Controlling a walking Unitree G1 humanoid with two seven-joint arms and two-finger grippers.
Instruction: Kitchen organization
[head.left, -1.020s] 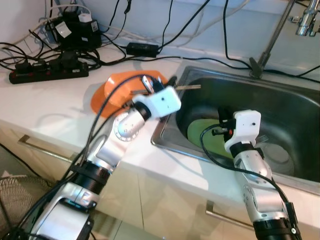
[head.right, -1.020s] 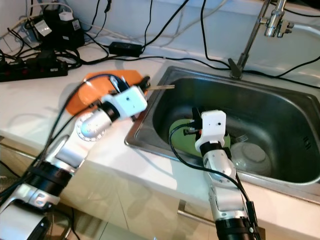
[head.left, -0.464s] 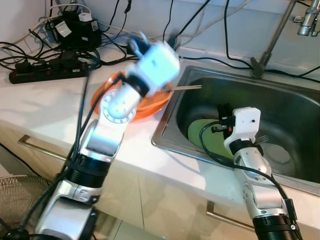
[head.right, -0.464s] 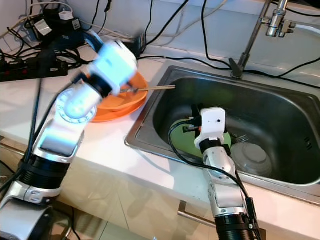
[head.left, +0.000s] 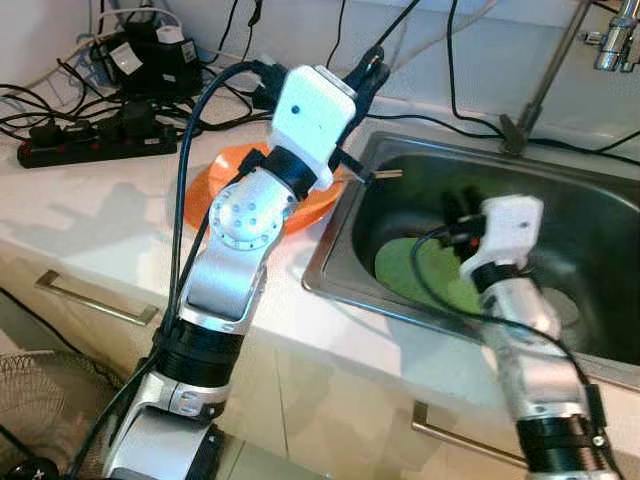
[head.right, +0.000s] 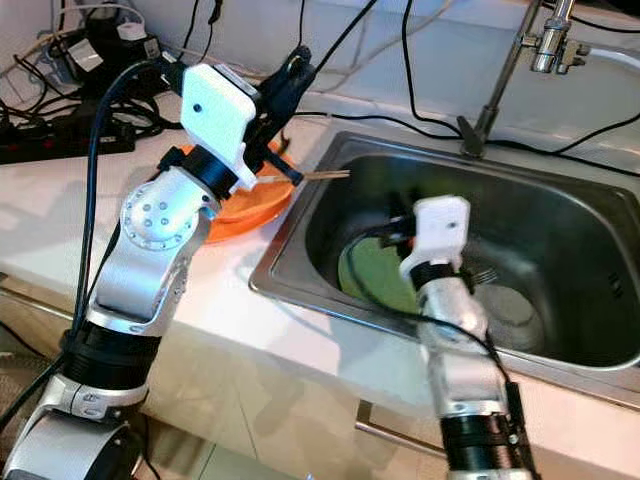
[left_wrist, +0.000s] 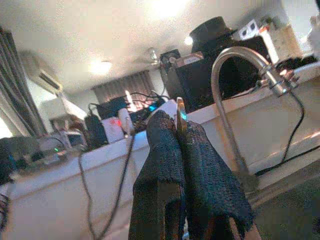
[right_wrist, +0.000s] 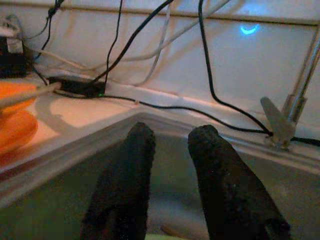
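Observation:
Orange plates (head.left: 212, 190) lie stacked on the white counter left of the steel sink (head.left: 338, 272). A thin stick-like utensil (head.left: 386, 174) rests from their rim out over the sink. My left gripper (head.left: 368, 68) is raised above the plates, pointing up and back. In the left wrist view its fingers (left_wrist: 167, 150) are shut on a thin metal utensil (left_wrist: 180, 116). A green plate (head.left: 415, 275) lies on the sink floor. My right gripper (right_wrist: 172, 137) is open well above it, over the sink, with nothing between its fingers.
A clear glass dish (head.left: 562, 300) lies right of the green plate. The faucet (head.left: 548, 70) stands behind the sink. A power strip (head.left: 95, 148), adapters and several cables crowd the back left of the counter. A drawer handle (head.left: 85, 298) shows below the counter edge.
My left arm has swung up higher above the orange plates, which went from tilted to lying flat. My right gripper has risen slightly and shifted a little right above the sink.

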